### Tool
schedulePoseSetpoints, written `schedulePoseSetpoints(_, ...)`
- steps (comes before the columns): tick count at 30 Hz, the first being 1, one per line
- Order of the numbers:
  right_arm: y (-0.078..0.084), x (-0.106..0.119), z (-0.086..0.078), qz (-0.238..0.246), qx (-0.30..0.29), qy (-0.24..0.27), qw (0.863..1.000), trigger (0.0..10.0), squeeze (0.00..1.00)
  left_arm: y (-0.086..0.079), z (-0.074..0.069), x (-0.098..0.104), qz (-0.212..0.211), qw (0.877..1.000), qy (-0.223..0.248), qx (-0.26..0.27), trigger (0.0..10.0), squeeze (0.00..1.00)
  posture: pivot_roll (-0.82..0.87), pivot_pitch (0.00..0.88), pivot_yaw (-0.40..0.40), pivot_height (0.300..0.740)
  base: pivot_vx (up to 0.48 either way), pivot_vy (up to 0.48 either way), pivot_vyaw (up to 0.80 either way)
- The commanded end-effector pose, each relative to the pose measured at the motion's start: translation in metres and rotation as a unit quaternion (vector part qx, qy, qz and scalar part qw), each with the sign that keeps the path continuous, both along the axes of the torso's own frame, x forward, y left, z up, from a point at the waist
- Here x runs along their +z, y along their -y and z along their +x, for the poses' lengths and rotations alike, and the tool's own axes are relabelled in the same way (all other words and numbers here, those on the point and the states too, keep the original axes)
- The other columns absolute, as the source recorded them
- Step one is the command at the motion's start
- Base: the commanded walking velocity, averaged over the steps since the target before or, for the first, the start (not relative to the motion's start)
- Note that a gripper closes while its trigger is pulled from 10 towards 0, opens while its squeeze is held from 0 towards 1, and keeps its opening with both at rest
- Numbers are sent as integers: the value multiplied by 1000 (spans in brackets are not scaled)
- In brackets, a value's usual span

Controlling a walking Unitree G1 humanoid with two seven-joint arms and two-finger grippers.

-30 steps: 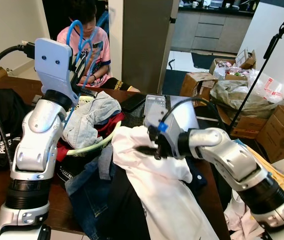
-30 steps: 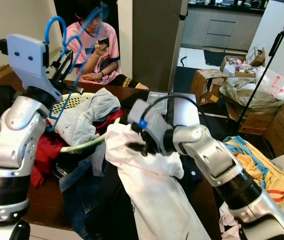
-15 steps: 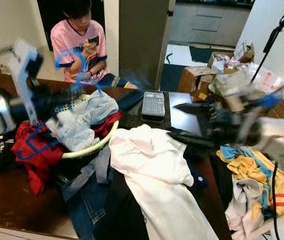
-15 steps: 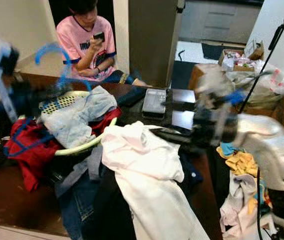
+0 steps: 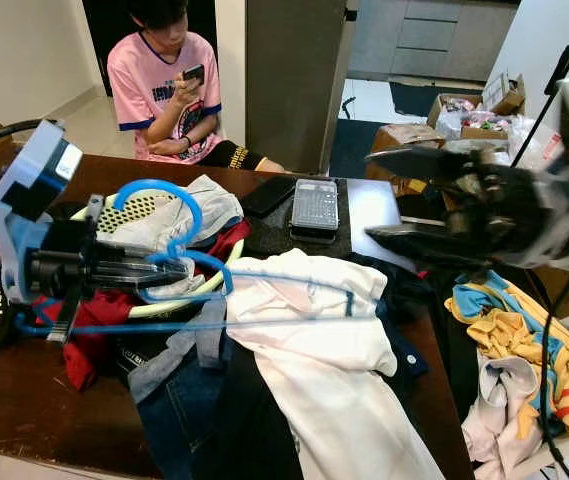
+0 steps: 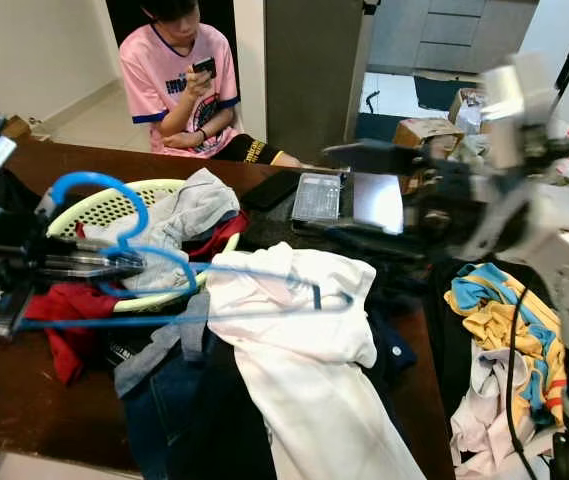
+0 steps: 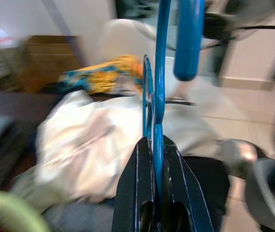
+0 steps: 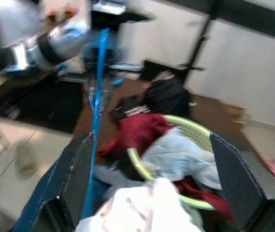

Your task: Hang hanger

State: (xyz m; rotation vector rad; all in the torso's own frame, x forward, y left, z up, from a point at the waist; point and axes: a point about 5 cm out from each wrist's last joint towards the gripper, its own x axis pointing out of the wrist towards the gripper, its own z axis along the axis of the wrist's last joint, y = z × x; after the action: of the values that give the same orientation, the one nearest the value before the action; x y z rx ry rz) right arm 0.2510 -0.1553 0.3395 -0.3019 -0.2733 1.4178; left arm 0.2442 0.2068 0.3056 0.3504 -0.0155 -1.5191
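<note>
A blue plastic hanger (image 5: 196, 268) lies level above the table, hook up, its bar reaching over the collar of a white shirt (image 5: 314, 335). My left gripper (image 5: 159, 270) comes in from the left and is shut on the hanger near the hook's base; the left wrist view shows its fingers (image 7: 137, 193) pinching the blue hanger (image 7: 157, 96). My right gripper (image 5: 376, 195) hovers open to the right of the shirt, above the table, with nothing between its fingers (image 8: 74, 183). The right wrist view looks across at the hanger (image 8: 98, 96).
A pale green laundry basket (image 5: 179, 300) full of clothes sits under the hanger. Jeans (image 5: 179, 400) hang over the table's front edge. A calculator (image 5: 314, 205) and a phone (image 5: 269, 195) lie behind. A person in pink (image 5: 164, 85) sits across. Yellow clothes (image 5: 509, 320) lie to the right.
My left arm has swung down from upright, bringing the hanger level over the basket and shirt. My right gripper has left the shirt and moved up and to the right. The camera shifted.
</note>
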Motion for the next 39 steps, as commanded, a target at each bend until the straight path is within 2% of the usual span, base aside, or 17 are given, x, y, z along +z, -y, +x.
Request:
schedulePoseSetpoints(1,-16,-2,-2,-44,6,11,999,10000,0,6,-5,6,21,999,8,-35,10000,0,50,20,-4,740,0,0,0)
schedulePoseSetpoints(2,-16,-2,-2,-44,6,11,999,10000,0,6,-5,6,21,999,8,-35,10000,0,50,20,-4,740,0,0,0)
schedulePoseSetpoints(4,-39,-9,4,-80,-5,16,997,10000,0,17,-1,8,29,998,28,-51,10000,0,48,14,-1,740,0,0,0)
schedulePoseSetpoints(8,-48,-13,3,-90,0,9,996,10000,0,23,3,5,41,997,44,-48,10000,0,47,14,1,740,0,0,0)
schedulePoseSetpoints(15,-46,-21,-8,-126,27,-12,992,10000,0,23,13,-3,67,995,69,-15,10000,0,39,12,-2,740,0,0,0)
schedulePoseSetpoints(21,-35,-26,2,-152,-16,-18,988,10000,0,20,18,-8,91,992,81,10,10000,0,37,13,-3,740,0,0,0)
schedulePoseSetpoints(23,-37,-30,4,-160,-25,-28,986,10000,0,20,20,-8,90,992,87,18,10000,0,36,15,-3,740,0,0,0)
schedulePoseSetpoints(24,-37,-30,4,-160,-25,-28,986,10000,0,20,20,-8,90,992,87,18,10000,0,36,15,-3,740,0,0,0)
schedulePoseSetpoints(26,-48,-39,6,-158,-33,-47,986,10000,0,25,20,-7,78,993,92,11,10000,0,38,17,-3,740,0,0,0)
schedulePoseSetpoints(30,-52,-42,8,-154,-39,-56,986,10000,0,27,20,-6,74,993,95,9,10000,0,38,18,-3,740,0,0,0)
schedulePoseSetpoints(34,-66,-46,0,-135,-9,-87,987,10000,0,29,23,-6,74,991,107,12,10000,0,31,20,1,740,0,0,0)
schedulePoseSetpoints(39,-76,-54,1,-131,-13,-107,985,10000,0,32,28,-6,66,990,119,21,10000,0,28,21,-1,740,0,0,0)
